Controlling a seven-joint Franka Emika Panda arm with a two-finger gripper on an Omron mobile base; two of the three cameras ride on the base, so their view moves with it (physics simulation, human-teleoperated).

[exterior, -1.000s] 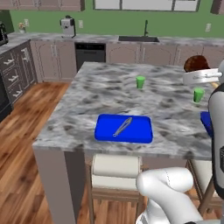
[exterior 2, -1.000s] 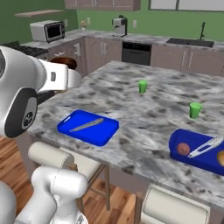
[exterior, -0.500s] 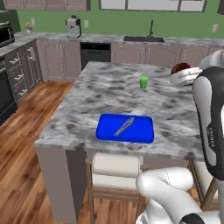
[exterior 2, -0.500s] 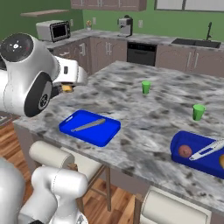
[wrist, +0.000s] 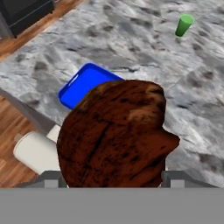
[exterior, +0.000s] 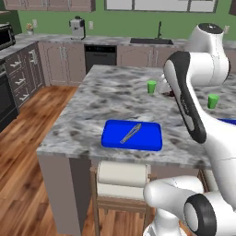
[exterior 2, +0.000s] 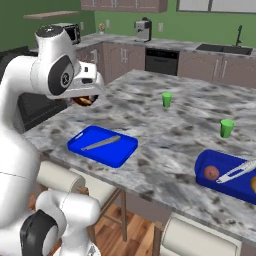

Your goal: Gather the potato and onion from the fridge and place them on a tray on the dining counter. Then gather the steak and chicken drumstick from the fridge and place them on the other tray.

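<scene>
The right tray (exterior 2: pixel 220 159) already holds round produce, while the gripper (exterior 2: pixel 86 98), jaws grasping the steak (wrist: pixel 114 134), carries it toward the left tray (exterior 2: pixel 80 145); the drumstick remains.

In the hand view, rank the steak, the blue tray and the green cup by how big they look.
1. steak, held right at the camera, so its apparent size is inflated by nearness.
2. blue tray, partly hidden behind the steak.
3. green cup, far off on the dining counter.

no readable text, no labels, no brands, no numbers, no signs anywhere
</scene>
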